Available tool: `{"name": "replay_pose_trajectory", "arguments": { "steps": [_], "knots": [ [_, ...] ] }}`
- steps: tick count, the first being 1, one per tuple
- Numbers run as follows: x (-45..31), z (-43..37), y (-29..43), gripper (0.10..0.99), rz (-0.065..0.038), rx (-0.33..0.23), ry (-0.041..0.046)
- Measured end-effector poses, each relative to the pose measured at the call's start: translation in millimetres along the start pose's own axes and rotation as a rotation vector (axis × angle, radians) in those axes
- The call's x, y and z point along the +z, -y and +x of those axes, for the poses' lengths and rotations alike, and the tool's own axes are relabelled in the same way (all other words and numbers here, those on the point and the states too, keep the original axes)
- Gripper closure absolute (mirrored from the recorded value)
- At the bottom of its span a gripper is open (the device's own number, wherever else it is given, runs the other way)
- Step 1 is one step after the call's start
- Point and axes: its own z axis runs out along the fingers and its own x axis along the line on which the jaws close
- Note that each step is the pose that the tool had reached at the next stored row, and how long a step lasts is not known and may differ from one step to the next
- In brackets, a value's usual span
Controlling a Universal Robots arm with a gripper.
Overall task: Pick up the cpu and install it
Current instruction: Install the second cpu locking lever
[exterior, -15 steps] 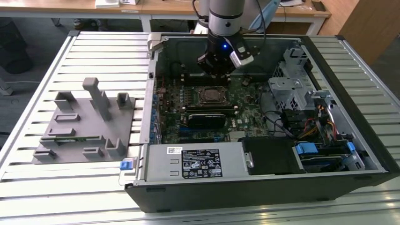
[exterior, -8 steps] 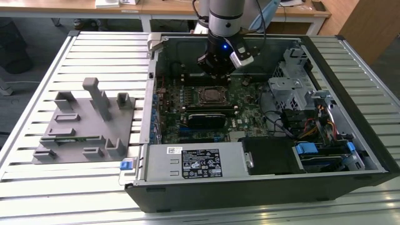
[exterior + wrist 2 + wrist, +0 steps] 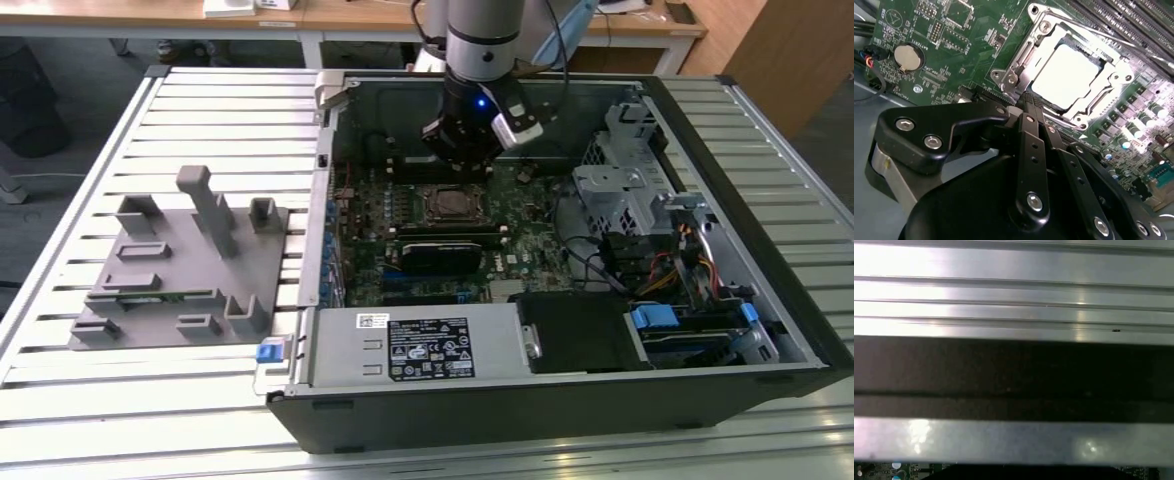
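We see the arm reaching down into an open computer case [image 3: 747,300] that lies on its side on a slatted metal table [image 3: 227,110], with the claw [image 3: 461,150] hanging just above the green motherboard [image 3: 534,240], close to the processor socket [image 3: 451,203]. In the second wrist view the claw [image 3: 1026,100] has its black fingers [image 3: 1029,145] brought together at the tips, with nothing gripped between them, and the tips sit just beside the edge of the socket's metal frame [image 3: 1019,65]. The cpu [image 3: 1066,72] lies flat inside that socket, its pale silver top facing up and the retention frame surrounding it; whether the frame is latched down we cannot tell. A round coin battery [image 3: 908,57] sits on the board well apart from the socket. In the exterior view, a grey fixture [image 3: 180,270] with upright posts rests on the table toward the exterior view's left of the case, and a power supply [image 3: 414,345] with a white label occupies the near corner of the case. The first wrist view looks across the aluminium slats [image 3: 1014,290] of the table and a dark band of the case wall [image 3: 1014,370].
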Motion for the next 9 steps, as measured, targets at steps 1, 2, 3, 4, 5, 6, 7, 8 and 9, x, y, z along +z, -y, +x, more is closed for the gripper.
{"name": "replay_pose_trajectory", "arguments": {
  "steps": [1,2,3,4,5,6,7,8,9],
  "knots": [
    [0.0,0.0,0.9,0.98,0.0,0.0,0.0],
    [0.0,0.0,1.8,0.98,0.0,0.0,0.0001],
    [0.0,0.0,2.8,0.98,0.0,0.0,0.0001],
    [0.0,0.0,3.8,0.98,0.0,0.0,0.0],
    [0.0,0.0,4.7,0.98,0.0,0.0,0.0001],
    [-0.1,0.0,5.8,0.98,0.0,0.0,0.0],
    [-0.1,0.0,7.1,0.98,0.0,0.0,0.0],
    [-0.1,0.0,8.2,0.98,0.0,0.0,0.0],
    [-0.1,0.0,8.9,0.98,0.0,0.0,0.0001]
  ]
}}
